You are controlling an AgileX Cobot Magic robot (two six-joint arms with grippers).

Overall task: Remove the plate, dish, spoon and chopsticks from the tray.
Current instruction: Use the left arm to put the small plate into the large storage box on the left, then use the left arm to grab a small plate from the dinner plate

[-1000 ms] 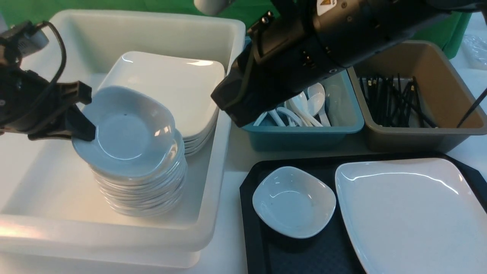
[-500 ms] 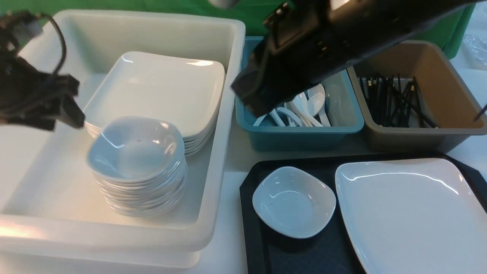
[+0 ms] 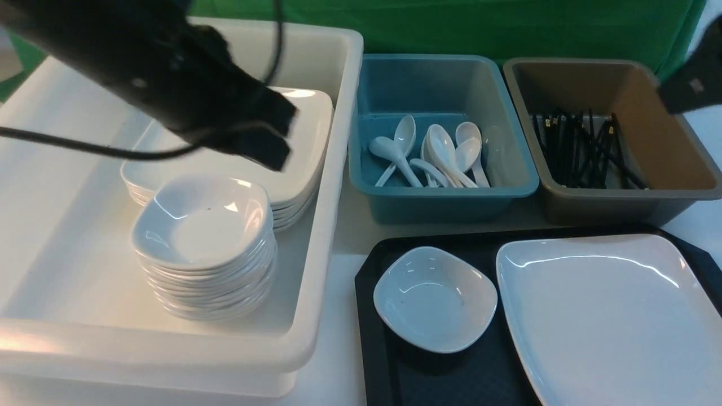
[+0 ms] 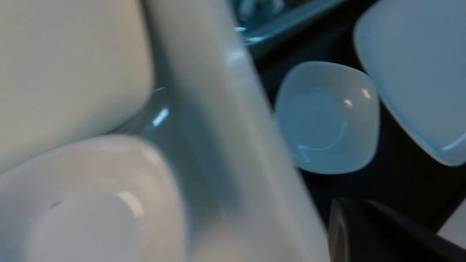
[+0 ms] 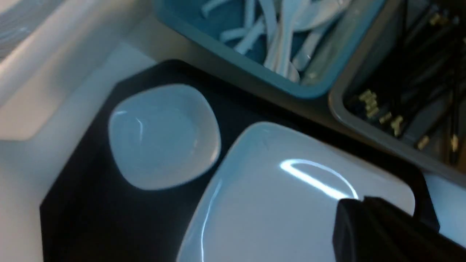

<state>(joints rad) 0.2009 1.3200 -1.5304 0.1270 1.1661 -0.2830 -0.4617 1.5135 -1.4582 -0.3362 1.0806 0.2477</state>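
Dish and plate not yet off tray, no spoon or chopsticks seen there; left pincer closed on nothing, right pincer can't tell.

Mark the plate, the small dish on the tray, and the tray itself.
plate (image 3: 609,316): front view, flat middle of its surface.
small dish (image 3: 434,299): front view, bottom of its bowl.
tray (image 3: 440,378): front view, bare textured floor beside the dish.
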